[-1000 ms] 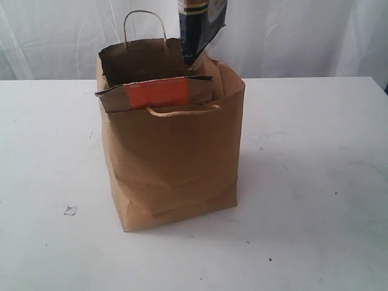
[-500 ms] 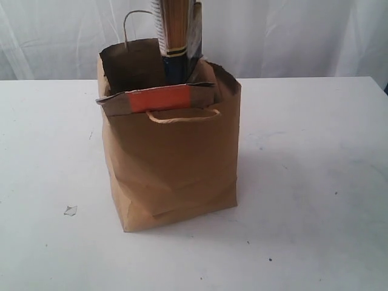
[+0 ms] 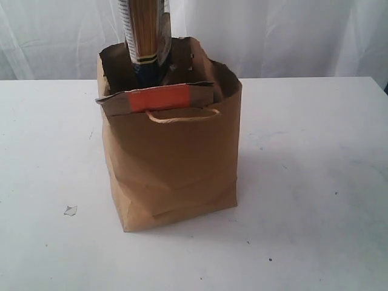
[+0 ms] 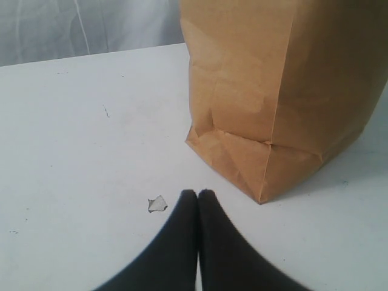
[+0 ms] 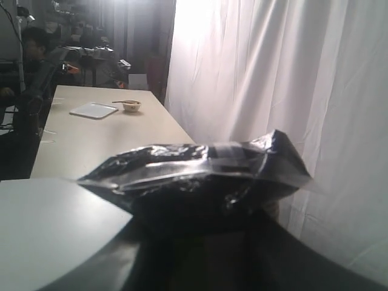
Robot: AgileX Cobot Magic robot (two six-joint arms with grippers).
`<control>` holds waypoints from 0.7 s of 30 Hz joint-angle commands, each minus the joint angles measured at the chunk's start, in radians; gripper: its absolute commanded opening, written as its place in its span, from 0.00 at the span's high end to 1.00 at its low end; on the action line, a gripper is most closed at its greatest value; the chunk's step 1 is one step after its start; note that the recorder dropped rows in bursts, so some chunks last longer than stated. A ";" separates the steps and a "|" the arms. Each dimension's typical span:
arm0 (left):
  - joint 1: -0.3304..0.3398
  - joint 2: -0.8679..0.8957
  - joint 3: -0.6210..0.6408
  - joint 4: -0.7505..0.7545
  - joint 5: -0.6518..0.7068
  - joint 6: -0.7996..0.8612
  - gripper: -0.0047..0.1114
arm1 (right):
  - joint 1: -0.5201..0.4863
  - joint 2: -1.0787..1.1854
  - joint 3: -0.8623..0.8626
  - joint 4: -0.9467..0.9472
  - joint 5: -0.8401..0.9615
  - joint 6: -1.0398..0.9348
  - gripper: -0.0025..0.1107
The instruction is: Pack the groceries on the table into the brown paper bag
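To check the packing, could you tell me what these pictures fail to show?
Contents of the bag: exterior view, hidden by its walls.
Top of the packet: exterior view, cut off by the upper edge.
Its lower end: exterior view, behind the bag's rim.
Its print: right wrist view, too dark against the bright curtain.

The spaghetti packet [image 3: 144, 36] stands in the paper bag [image 3: 176, 163] on the table [image 3: 315, 182], a scrap [image 3: 70, 210] lying left of the bag.

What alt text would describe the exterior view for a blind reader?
A brown paper bag stands open on a white table, a spaghetti packet sticking upright out of its top. An orange-labelled kraft pouch lies across the bag's front rim; a white curtain hangs behind.
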 commanded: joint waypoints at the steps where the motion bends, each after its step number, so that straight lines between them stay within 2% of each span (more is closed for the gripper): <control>1: 0.003 -0.004 0.002 -0.003 0.000 -0.001 0.96 | 0.001 0.013 -0.016 0.075 -0.005 -0.020 0.98; 10: 0.003 -0.004 0.002 -0.003 0.000 -0.001 0.96 | 0.001 0.080 -0.014 0.067 0.021 -0.020 0.98; 14: 0.003 -0.004 0.002 -0.003 0.000 -0.001 0.96 | 0.001 0.080 -0.013 -0.036 0.024 0.023 0.98; 18: 0.003 -0.004 0.002 -0.003 0.000 -0.001 0.96 | 0.001 0.068 0.062 -0.069 0.062 0.078 0.98; 21: 0.003 -0.004 0.002 -0.003 0.000 -0.001 0.96 | 0.001 0.026 0.128 -0.104 0.012 0.078 0.98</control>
